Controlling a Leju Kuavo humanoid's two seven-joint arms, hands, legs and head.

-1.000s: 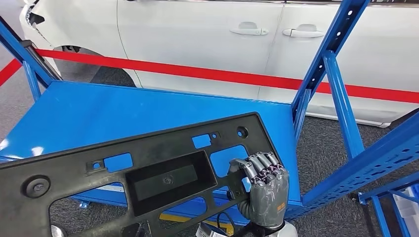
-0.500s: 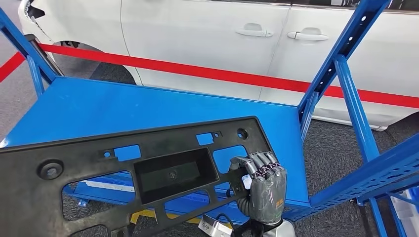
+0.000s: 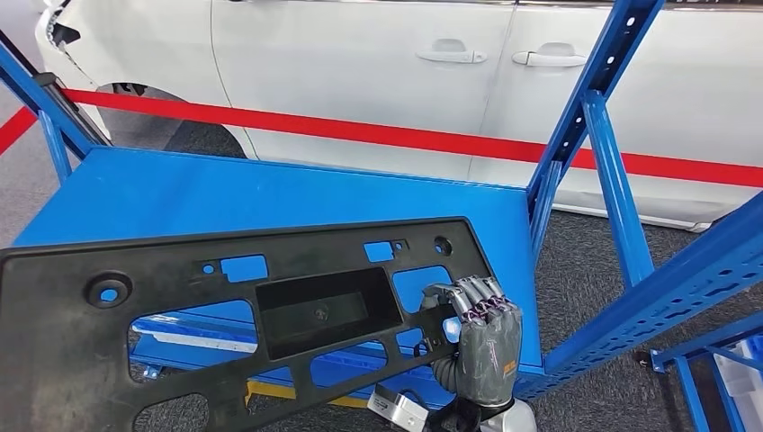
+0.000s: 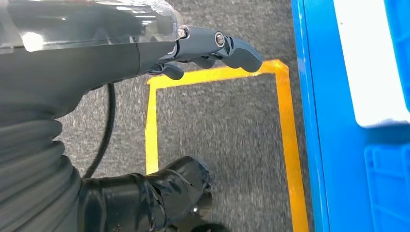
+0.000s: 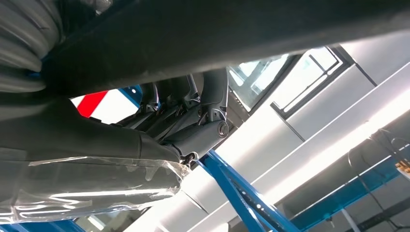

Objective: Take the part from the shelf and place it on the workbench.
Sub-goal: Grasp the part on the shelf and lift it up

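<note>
I hold a big flat black plastic part point(image 3: 225, 315) with many holes cut in it and a deep box shape in its middle. My right hand point(image 3: 477, 346) grips its right end, and my grey fingers point(image 3: 472, 297) curl over the edge there. The part reaches across to the left side and lies out flat over the near edge of the blue metal shelf point(image 3: 270, 193). Blue posts with holes point(image 3: 621, 207) rise on the right. Behind the shelf is a red strip point(image 3: 360, 133), and a white car point(image 3: 405, 81) is parked past it. The floor is grey carpet point(image 3: 585, 270).
</note>
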